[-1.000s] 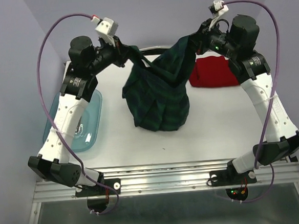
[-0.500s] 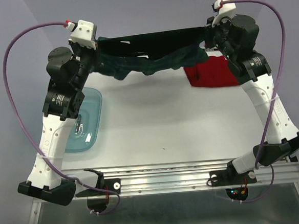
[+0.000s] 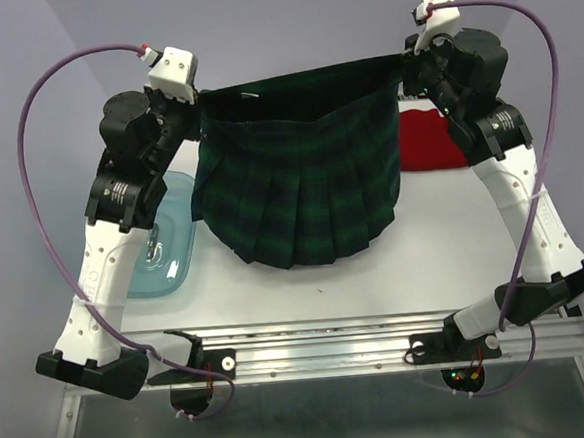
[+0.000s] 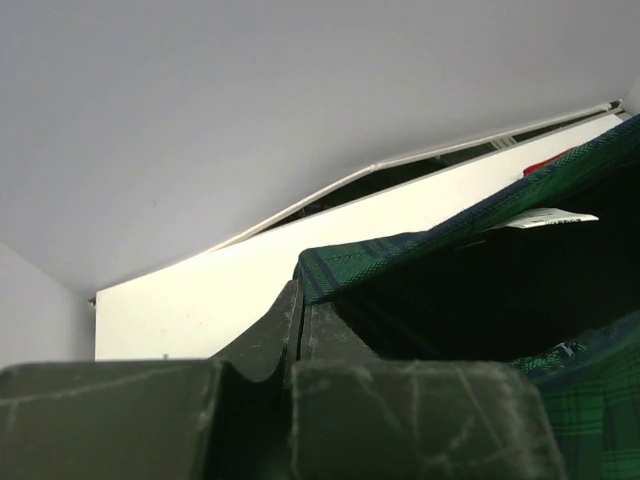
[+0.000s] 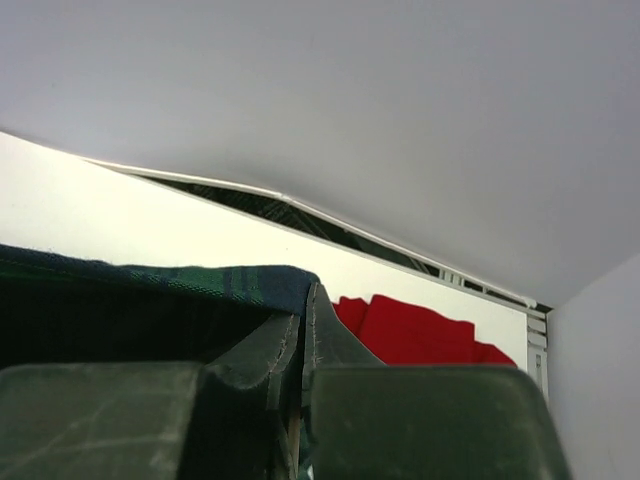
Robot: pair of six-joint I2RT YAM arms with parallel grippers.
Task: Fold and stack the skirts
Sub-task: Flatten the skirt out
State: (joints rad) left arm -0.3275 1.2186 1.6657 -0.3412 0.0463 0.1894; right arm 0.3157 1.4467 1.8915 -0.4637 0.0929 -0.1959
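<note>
Robot lab booth: bare walls (image 3: 298,18), white table (image 3: 435,259), aluminium rail (image 3: 321,349).

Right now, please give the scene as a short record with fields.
left gripper: shut on plaid skirt waistband, left end
right gripper: shut on waistband, right end
plaid skirt: hanging spread wide between both grippers
red skirt: on table, far right, apart from grippers
teal tub: on table, left side

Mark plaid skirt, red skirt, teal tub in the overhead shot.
plaid skirt (image 3: 300,193), top external view, middle of the pleated panel.
red skirt (image 3: 432,144), top external view, exposed part beside the plaid.
teal tub (image 3: 183,232), top external view, bare right side.
</note>
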